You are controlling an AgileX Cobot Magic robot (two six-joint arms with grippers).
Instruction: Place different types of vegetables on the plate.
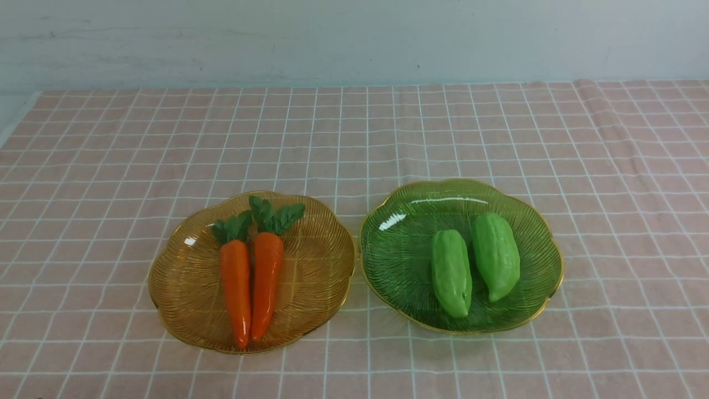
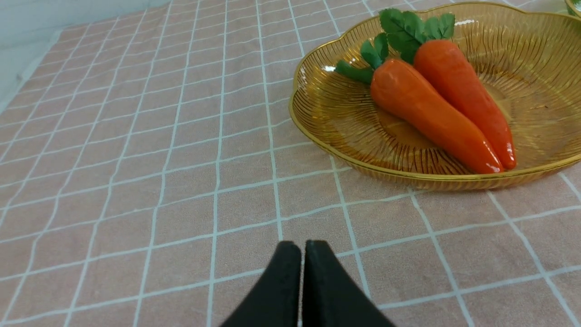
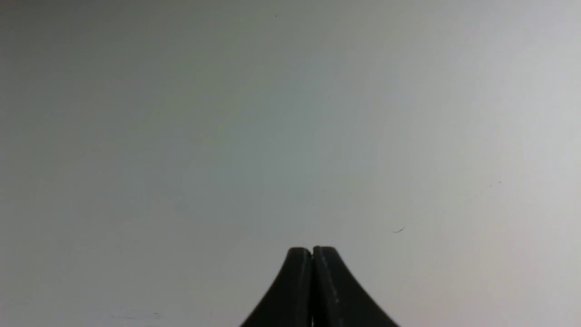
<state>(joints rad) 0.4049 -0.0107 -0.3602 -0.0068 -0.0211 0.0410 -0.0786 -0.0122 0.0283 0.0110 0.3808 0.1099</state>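
Observation:
Two orange carrots [image 1: 252,280] [image 2: 431,106] with green leafy tops lie side by side in an amber glass plate [image 1: 185,288] [image 2: 327,113] at the left. In a green glass plate [image 1: 399,260] at the right lie two light-green ridged gourds [image 1: 451,272] [image 1: 496,255]. My left gripper [image 2: 302,247] is shut and empty over the cloth, short of the amber plate. Facing a blank grey surface, my right gripper [image 3: 312,250] is shut and empty. Neither arm shows in the front view.
A pink cloth with a white grid [image 1: 354,144] covers the table. A pale wall [image 1: 354,39] rises behind its far edge. The cloth's left edge [image 1: 16,119] shows bare tabletop beside it.

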